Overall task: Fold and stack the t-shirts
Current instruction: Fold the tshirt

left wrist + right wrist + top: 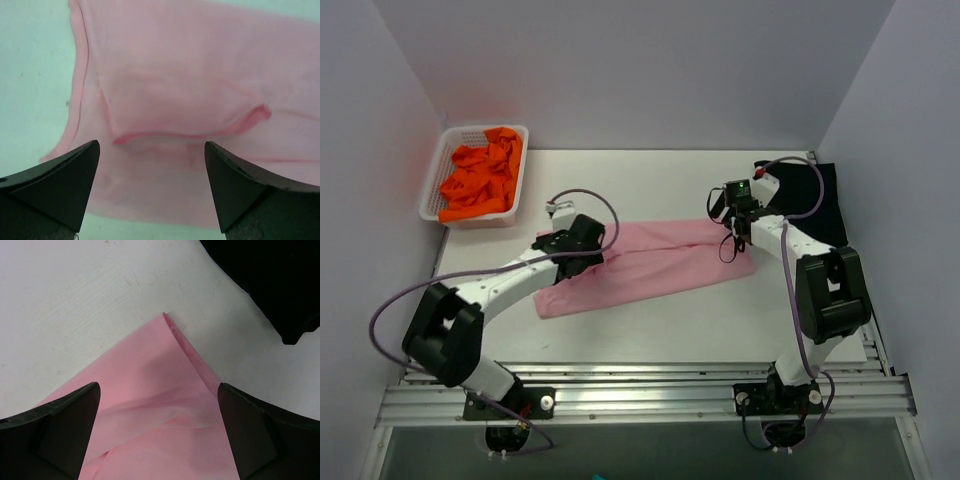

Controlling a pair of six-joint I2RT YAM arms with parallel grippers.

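Currently mid-fold on the soft light pink short-sleeved t-shirt point(650, 265), which lies as a long doubled band across the middle of the white table point(670, 335). Left gripper point(151, 146) hovers over its left end and right gripper point(158, 386) over its right corner, both with jaws wide apart and empty. Lengthwise fold looks done; next probably pinch both layers at one end and carry it across. Wrist views show the tucked sleeve hem and layered edges. Only the overhead view shows the bright orange crumpled t-shirts point(480, 180) in the white plastic lattice basket point(432, 190); the flat black t-shirt point(830, 200) sits far right.
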